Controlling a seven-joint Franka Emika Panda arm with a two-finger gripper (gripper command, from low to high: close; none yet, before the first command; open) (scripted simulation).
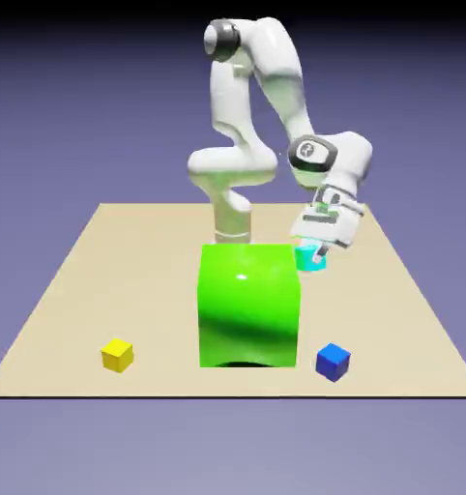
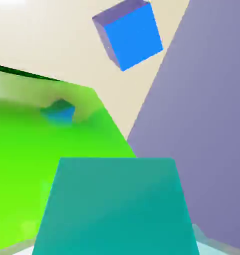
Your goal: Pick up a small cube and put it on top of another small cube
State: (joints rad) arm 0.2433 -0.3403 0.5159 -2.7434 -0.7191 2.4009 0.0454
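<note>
small cyan cube [image 2: 114, 206] cut off by the hand view's bottom edge, hiding the gripper's fingertips, big green cube [image 2: 37, 164] cropped at left

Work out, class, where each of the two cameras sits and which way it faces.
Exterior view: fixed, above the table and across it from the robot, looking down at the arm, its gripper, and the green, yellow, blue and cyan cubes.
Hand view: on the hand, looking along the gripper; the held cyan cube fills the bottom and hides the fingers.
Shared: the cyan cube, green cube, blue cube and table.
</note>
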